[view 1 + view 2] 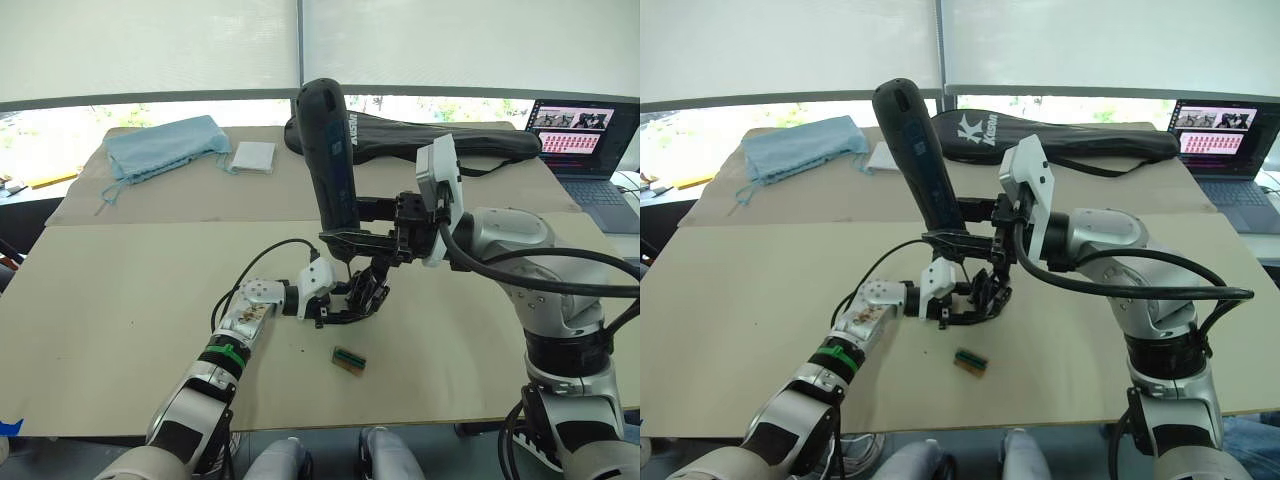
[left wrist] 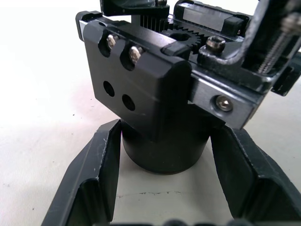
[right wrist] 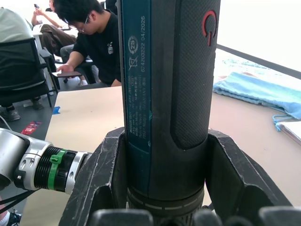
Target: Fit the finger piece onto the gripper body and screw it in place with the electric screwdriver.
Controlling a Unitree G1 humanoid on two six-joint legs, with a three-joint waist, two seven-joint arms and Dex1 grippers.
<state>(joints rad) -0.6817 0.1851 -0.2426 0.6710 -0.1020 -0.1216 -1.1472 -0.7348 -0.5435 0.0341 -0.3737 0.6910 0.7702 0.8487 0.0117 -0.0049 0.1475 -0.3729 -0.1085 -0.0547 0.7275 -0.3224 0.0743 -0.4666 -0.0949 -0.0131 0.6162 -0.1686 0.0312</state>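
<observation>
Head cameras: the right gripper (image 1: 352,240) is clamping the electric screwdriver (image 1: 331,150) low on its barrel, the tool standing nearly upright and leaning slightly away, its tip pointing down at the gripper body (image 1: 362,295) near the middle of the tan table (image 1: 120,300). The left gripper (image 1: 335,305) is reaching in from the robot's left, its fingers set around that black mechanism. A small green-and-tan block (image 1: 349,360) is lying just in front of them. Farther back, a blue cloth (image 1: 165,145), a white pad (image 1: 253,155) and a long black bag (image 1: 450,140) are resting on the table, with a laptop (image 1: 585,150) at the far right.

Left wrist camera: the two black fingers (image 2: 94,179) are pressing against either side of the gripper body's round base (image 2: 164,150); screws and a gear are showing on top.

Right wrist camera: both fingers (image 3: 103,179) are closing tightly on the screwdriver's barrel (image 3: 164,84). A seated person (image 3: 94,42) is looking down in the background.

The finger piece cannot be singled out.
</observation>
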